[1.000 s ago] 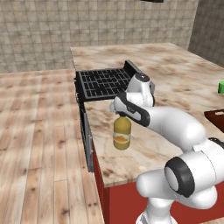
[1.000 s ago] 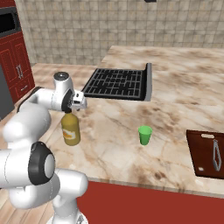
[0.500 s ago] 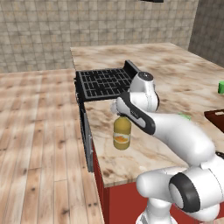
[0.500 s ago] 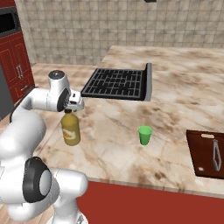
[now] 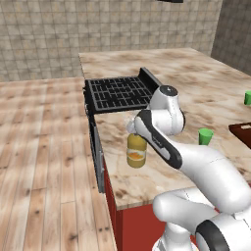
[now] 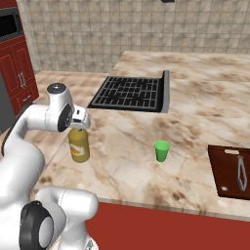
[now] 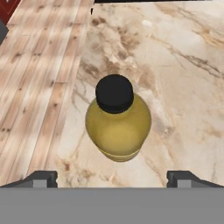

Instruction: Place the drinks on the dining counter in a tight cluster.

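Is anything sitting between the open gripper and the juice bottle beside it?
Nothing visible. The gripper hangs tilted beside the top of the juice bottle, fingers spread wider than its black cap, with only air between. The green cup stands well off to the side on the counter.

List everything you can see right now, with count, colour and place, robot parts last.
Juice bottle: one, yellow-orange, black cap, upright near the dining counter's left edge.
Dining counter: one, beige-brown marbled, red base.
Cooktop: one, black grated, set in the counter.
Cups: two, green, one mid-counter, one at the far right edge in the left base view.
Cutting board: one, dark brown, counter's right, with a utensil on it.
Gripper: one, jaws open, beside the top of the bottle.
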